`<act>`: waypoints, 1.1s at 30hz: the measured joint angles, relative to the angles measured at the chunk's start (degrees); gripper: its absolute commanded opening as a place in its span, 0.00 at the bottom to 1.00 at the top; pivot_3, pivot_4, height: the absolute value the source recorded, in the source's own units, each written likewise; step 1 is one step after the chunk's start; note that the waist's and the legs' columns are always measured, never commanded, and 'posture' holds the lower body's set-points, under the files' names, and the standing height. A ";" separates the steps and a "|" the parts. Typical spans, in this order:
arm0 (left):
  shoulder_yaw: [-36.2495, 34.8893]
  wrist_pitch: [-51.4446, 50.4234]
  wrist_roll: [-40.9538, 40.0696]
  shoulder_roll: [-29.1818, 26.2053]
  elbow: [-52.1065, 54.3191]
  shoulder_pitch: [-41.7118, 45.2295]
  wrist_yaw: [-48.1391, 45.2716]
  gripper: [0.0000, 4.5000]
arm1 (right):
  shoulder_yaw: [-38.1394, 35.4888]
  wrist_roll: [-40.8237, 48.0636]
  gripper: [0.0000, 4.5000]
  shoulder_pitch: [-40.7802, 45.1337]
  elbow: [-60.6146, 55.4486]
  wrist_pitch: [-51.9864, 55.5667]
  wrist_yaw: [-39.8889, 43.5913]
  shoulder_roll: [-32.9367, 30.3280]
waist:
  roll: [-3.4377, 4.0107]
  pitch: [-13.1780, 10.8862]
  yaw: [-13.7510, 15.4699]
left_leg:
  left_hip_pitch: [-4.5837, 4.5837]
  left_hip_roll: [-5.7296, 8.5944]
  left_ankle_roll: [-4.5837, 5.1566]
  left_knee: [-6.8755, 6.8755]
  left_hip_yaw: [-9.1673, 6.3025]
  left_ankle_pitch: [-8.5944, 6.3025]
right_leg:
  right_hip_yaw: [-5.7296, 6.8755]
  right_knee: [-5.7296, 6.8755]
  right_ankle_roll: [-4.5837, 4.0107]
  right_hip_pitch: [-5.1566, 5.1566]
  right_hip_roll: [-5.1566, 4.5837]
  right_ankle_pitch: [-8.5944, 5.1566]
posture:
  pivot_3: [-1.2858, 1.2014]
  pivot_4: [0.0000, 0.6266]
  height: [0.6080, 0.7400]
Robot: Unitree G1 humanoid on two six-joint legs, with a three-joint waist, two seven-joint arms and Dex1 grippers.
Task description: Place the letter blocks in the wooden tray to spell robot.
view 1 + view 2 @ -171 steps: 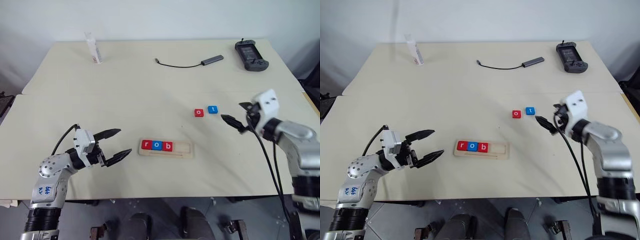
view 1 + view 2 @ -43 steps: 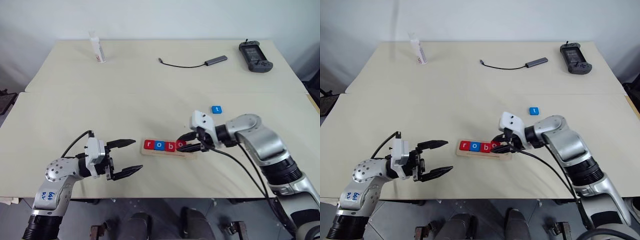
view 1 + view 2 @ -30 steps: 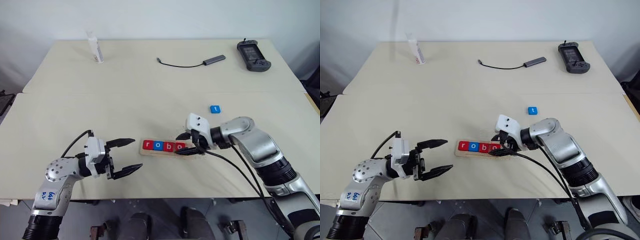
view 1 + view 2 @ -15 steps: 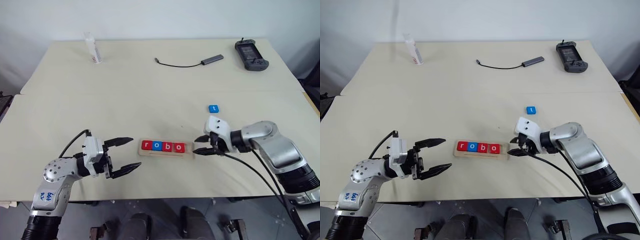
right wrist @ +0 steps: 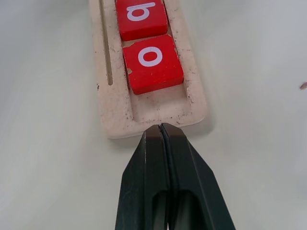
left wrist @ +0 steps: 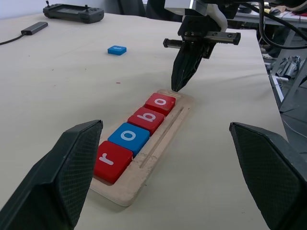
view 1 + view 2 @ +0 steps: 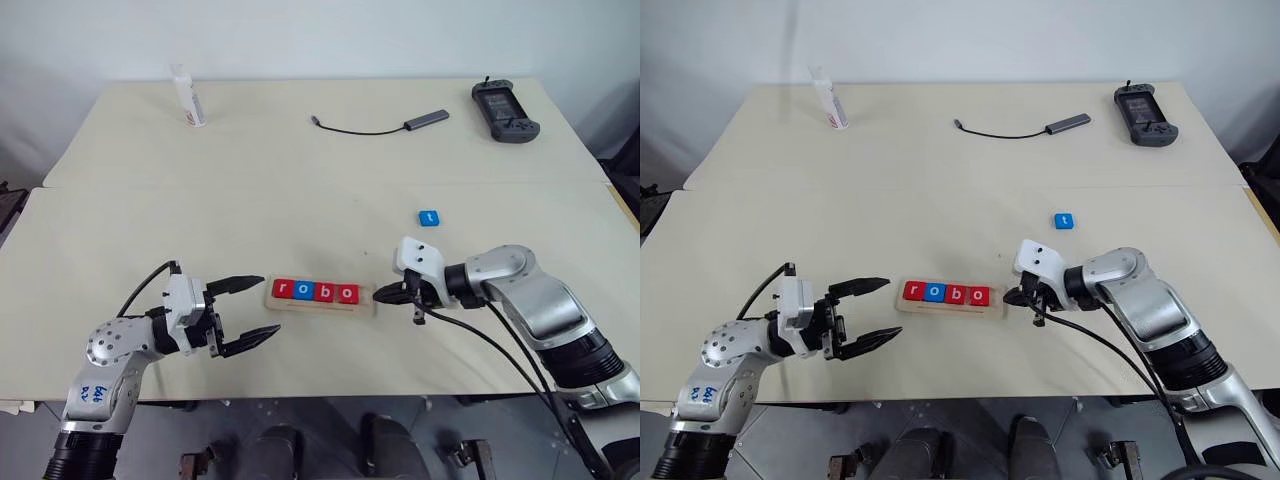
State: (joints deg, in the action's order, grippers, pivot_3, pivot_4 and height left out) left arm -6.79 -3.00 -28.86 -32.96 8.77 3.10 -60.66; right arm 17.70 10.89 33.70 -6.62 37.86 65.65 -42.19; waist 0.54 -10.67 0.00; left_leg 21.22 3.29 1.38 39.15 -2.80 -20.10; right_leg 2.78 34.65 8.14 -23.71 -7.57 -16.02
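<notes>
Right wrist view: our right gripper (image 5: 161, 127) jaws shut empty against wooden tray (image 5: 115, 120) end, likely nudging; left gripper (image 7: 245, 316) jaws wide; "t" block (image 7: 428, 217) unplaced.

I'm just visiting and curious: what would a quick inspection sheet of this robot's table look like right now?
Surface: pale table, two tops butted together.
Job's things: wooden tray holds four letter blocks reading r, o, b, o; blue t block lies loose on the table.
Clutter: white tube, black handheld controller.
Grippers: left gripper open, empty; right gripper shut, empty, tips at the tray's end.
Cables: adapter with black cable at the far side.
Surroundings: white wall behind the table.
</notes>
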 measured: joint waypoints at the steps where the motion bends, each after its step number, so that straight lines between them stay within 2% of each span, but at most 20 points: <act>1: 0.00 0.03 0.00 0.00 0.00 0.00 0.05 1.00 | 0.00 0.00 0.00 0.01 0.00 0.00 0.08 -0.03 | 0.00 0.00 -0.01 | 0.00 0.00 0.00 0.00 0.00 0.00 | 0.00 0.00 0.00 0.00 0.00 0.00 | 0.52 0.24 1.00; 10: -0.01 0.55 0.06 0.00 -0.17 -0.13 0.49 1.00 | -0.25 1.68 0.00 2.45 -2.99 2.71 2.39 -2.11 | 0.00 0.00 -0.01 | 0.00 -0.01 0.00 0.00 -0.01 0.00 | 0.00 0.00 0.00 0.00 0.00 0.00 | 0.52 0.24 1.00; 33: -1.57 1.09 0.08 -0.12 1.60 -2.32 1.99 1.00 | 4.51 -1.41 0.00 5.76 1.60 1.08 -1.63 7.03 | 0.00 0.00 -0.07 | 0.00 0.00 0.00 0.00 -0.02 0.00 | 0.01 0.01 0.00 -0.01 0.01 0.00 | 0.52 0.24 1.00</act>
State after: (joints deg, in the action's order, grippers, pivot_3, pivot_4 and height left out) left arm -8.37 -1.91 -28.79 -33.08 10.37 0.77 -58.66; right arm 22.21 9.48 39.45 -5.01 38.94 64.02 -35.15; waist 0.54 -10.67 -0.07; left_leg 21.23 3.30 1.38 39.15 -2.82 -20.10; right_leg 2.79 34.66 8.14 -23.72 -7.56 -16.02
